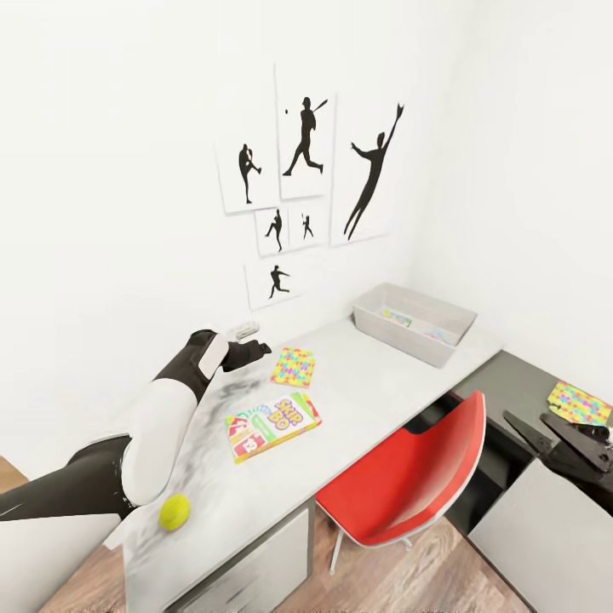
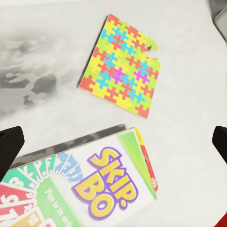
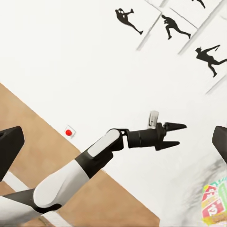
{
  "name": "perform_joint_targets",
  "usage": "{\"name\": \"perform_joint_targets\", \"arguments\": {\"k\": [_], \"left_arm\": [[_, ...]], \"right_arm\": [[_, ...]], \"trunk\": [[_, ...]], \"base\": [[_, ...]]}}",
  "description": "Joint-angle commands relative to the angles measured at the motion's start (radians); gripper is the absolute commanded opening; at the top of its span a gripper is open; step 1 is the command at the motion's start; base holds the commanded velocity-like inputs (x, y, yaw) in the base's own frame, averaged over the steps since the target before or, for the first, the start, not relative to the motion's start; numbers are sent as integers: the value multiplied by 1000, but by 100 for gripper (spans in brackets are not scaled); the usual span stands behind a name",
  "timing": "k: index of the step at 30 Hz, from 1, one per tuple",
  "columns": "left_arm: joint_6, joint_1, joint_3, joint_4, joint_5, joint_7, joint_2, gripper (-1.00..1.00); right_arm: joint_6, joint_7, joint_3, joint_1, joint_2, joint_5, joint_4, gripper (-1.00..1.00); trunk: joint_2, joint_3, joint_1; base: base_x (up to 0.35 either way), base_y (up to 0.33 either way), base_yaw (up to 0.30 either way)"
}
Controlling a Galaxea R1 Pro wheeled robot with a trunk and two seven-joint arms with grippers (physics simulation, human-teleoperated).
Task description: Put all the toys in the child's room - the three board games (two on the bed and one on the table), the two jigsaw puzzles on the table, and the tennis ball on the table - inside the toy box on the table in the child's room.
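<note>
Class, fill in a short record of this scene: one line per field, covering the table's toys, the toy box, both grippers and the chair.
Table: pale grey desk top against the white wall
SKIP-BO board game: flat on the table, near the middle
Jigsaw puzzle: flat on the table, beyond the SKIP-BO box
Second jigsaw puzzle: on the lower dark cabinet top
Tennis ball: near the table's front edge
Toy box: far end of the table, some coloured items inside
Left gripper: open, empty, above the table
Right gripper: open, empty
Red chair: pushed to the table

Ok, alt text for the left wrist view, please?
A SKIP-BO board game lies flat on the pale grey table, with a multicoloured jigsaw puzzle beside it, apart. Dark fingertips of the open left gripper frame the edges.
</note>
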Motion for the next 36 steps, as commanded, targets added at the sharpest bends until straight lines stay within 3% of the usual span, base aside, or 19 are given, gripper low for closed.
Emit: {"name": "perform_joint_targets", "arguments": {"k": [1, 4, 6, 11, 15, 17, 23, 28, 36], "left_arm": [[5, -1, 3, -2, 10, 6, -1, 100], [6, -1, 2, -2, 10, 6, -1, 100], [9, -1, 2, -2, 10, 6, -1, 100], [9, -1, 2, -2, 10, 6, -3, 100], [12, -1, 3, -2, 11, 6, -3, 100], [16, -1, 3, -2, 11, 6, -3, 100], [24, -1, 3, -2, 12, 5, -2, 100], [48, -2, 3, -2, 13, 4, -3, 100], [185, -13, 8, -30, 26, -3, 0, 100]], "right_arm": [[6, -7, 10, -9, -5, -2, 0, 100], [6, -69, 50, -87, -22, -5, 0, 100], [6, -141, 102, -166, -30, -8, 6, 100], [6, -392, 329, -431, -28, -16, 102, 100], [6, -505, 416, -579, -18, -18, 231, 100], [6, -539, 438, -626, -6, -18, 292, 100], [6, -601, 456, -673, 17, -19, 395, 100], [6, -615, 460, -675, 21, -19, 414, 100], [6, -620, 466, -658, 25, -18, 419, 100]], "trunk": [[-2, -4, 1], [-2, -9, 1], [-2, -12, 1], [-2, -20, 1], [-2, -27, 1], [-2, -30, 1], [-2, -40, 1], [-2, -48, 1], [-2, -61, 1]], "base": [[0, 0, 0], [0, 0, 0], [0, 0, 0], [0, 0, 0], [0, 0, 0], [0, 0, 0], [0, 0, 0], [0, 0, 0], [0, 0, 0]]}}
